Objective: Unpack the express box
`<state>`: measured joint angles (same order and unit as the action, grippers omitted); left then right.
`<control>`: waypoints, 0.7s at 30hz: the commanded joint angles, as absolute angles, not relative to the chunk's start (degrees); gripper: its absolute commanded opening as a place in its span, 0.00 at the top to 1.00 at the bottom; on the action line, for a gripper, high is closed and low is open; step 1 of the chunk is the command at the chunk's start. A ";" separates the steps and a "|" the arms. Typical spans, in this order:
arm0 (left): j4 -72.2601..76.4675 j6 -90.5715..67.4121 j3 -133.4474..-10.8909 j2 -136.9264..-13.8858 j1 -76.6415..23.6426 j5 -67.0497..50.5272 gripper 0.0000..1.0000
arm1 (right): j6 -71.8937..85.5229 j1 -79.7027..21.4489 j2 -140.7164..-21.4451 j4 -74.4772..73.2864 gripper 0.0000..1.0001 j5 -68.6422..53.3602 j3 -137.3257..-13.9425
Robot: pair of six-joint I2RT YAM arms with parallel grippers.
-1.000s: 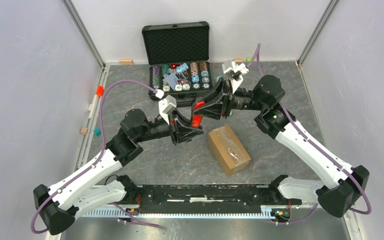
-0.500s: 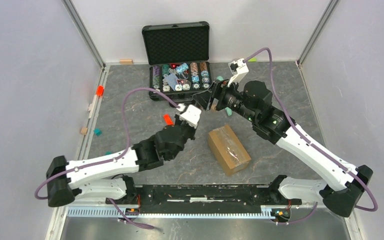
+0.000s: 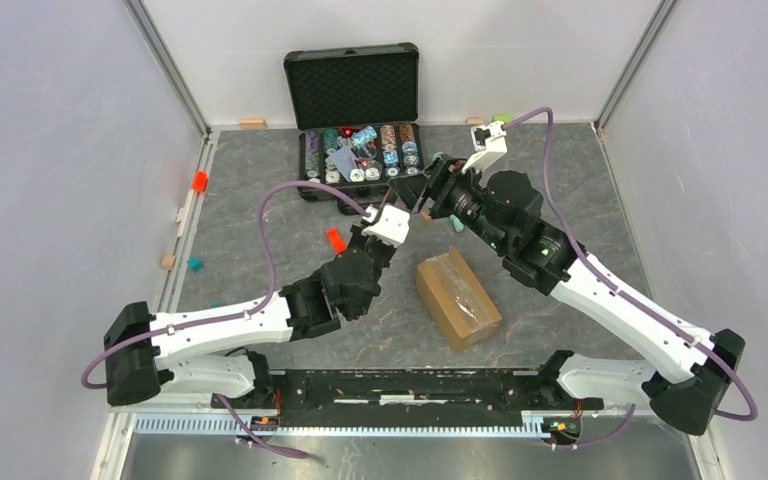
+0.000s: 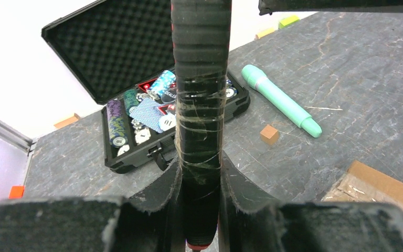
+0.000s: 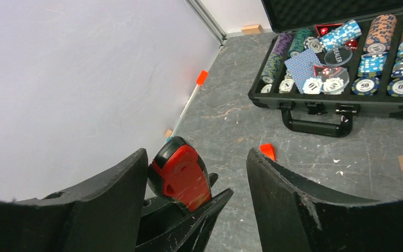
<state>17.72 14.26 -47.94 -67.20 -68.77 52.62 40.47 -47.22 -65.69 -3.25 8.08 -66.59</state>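
The express box (image 3: 457,297), a brown taped carton, lies flat on the grey table right of centre; its corner shows in the left wrist view (image 4: 379,184). My left gripper (image 3: 385,240) (image 4: 199,163) is shut on a black and red cutter (image 4: 199,79), whose handle runs up between the jaws. The cutter's red end (image 5: 181,176) sits between the spread jaws of my right gripper (image 5: 197,157) (image 3: 408,192), which is open, and the cutter rests near its left finger. Both grippers are up and left of the box, apart from it.
An open black case of poker chips (image 3: 355,120) (image 5: 346,63) stands at the back. A green marker (image 4: 280,100) and a small wooden cube (image 4: 268,134) lie between the case and the box. A red wedge (image 3: 335,240) (image 5: 266,151) lies left of the grippers.
My right gripper has opened and let go of the cutter, which stays in the left gripper. The right gripper moved back toward the case, and the left arm swung lower and back toward the case.
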 commanded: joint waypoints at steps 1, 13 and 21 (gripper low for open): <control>24.41 18.37 -50.42 -68.27 -69.09 53.26 0.98 | 42.44 -48.78 -68.06 -3.54 0.28 6.79 -65.52; 49.41 47.52 -43.62 -73.02 -69.27 56.29 0.98 | 44.01 -48.68 -67.95 -6.93 0.34 2.77 -66.82; 78.53 76.64 -41.64 -80.36 -70.27 56.87 0.98 | 41.64 -48.26 -68.20 -9.06 0.34 0.17 -69.74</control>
